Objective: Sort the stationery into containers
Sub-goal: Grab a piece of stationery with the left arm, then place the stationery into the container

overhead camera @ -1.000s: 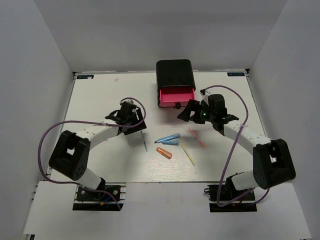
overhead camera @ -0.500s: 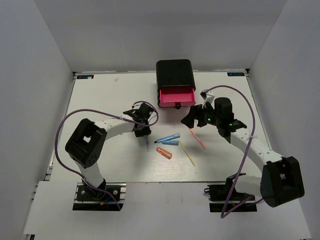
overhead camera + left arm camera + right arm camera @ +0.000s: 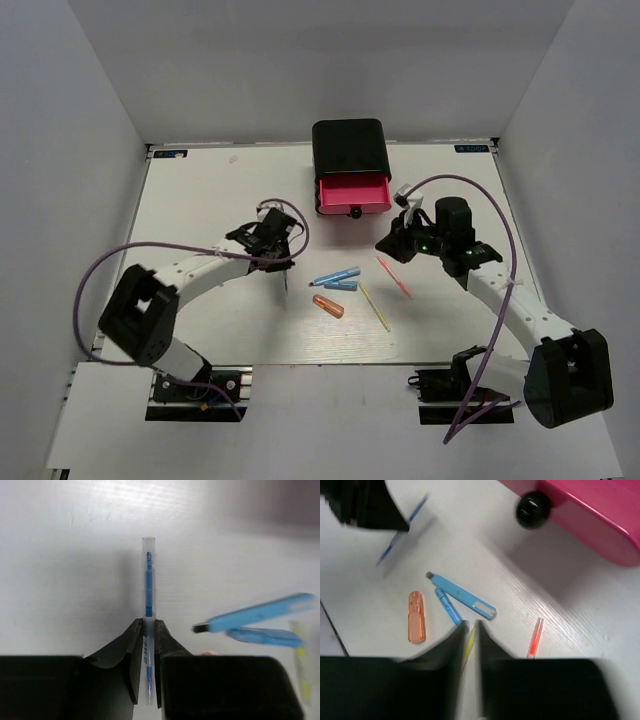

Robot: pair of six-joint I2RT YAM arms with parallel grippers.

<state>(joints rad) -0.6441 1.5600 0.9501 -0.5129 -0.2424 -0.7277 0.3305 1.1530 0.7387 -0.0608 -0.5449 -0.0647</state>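
Left side first: the left tool point(image 3: 148, 625) has swung in from the left over the last second and now pinches the thin grey-blue pen point(image 3: 148, 585) around its middle, fingers pressed on the barrel. The pen sits slightly left of where it lay 1.0 s ago, so I read the grasp as made and the carry as starting. That makes it item 1 of 6 in hand, none sorted yet. Middle of the bench point(image 3: 200, 200): the blue marker point(image 3: 337, 274), short blue piece point(image 3: 265, 636), orange capsule point(image 3: 328, 306), yellow stick point(image 3: 375, 307) and red-pink stick point(image 3: 394, 276) lie where they were, unmoved. At the far side, 1 pink drawer point(image 3: 352, 193) stands pulled out of the black cabinet point(image 3: 348, 147), knob point(image 3: 532, 510) facing near. The right tool point(image 3: 471, 627) has backed off from that knob toward the near right and hovers over the sticks, fingers nearly pressed together with nothing between them, so the drawer path looks open for the left arm. Hard to make out: whether the pen is off the bench, since the top view is too small and the wrist view looks straight down. The pen's near end sticks out past the fingers. The other drawers are hidden under the cabinet top, and what the drawer holds is unclear. The right wrist view is motion-blurred.
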